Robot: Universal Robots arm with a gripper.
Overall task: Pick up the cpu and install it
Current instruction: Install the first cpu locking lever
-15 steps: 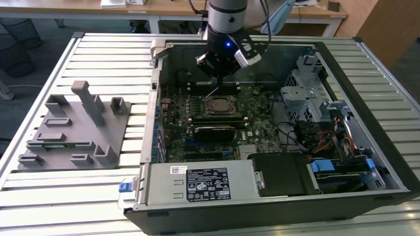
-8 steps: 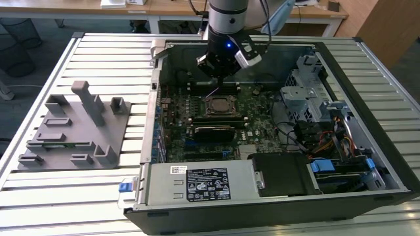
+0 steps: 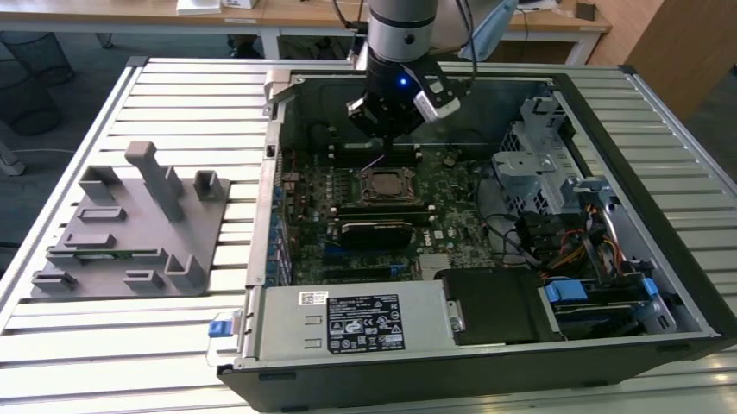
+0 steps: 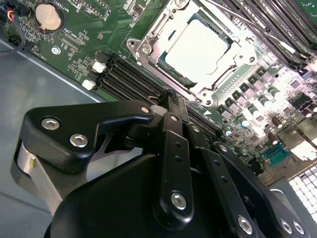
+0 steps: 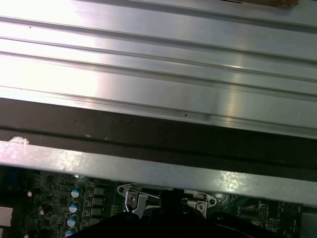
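Grey plastic fixture [image 3: 133, 228] sits on the slatted bench [image 3: 196, 95] at the exterior view's left, open PC case [image 3: 691, 259] right of it. The cpu [image 4: 196, 44] already lies in the motherboard socket [image 4: 141, 49]. Claw [image 4: 173, 99] hangs just above the board beside the socket, fingers closed on nothing. Chip judged light, rigid, slick-topped, with a fragile underside: grip by opposite edges only.

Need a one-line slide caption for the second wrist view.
Gripper, fingers together and empty, above the motherboard beside the socket frame where the cpu sits.
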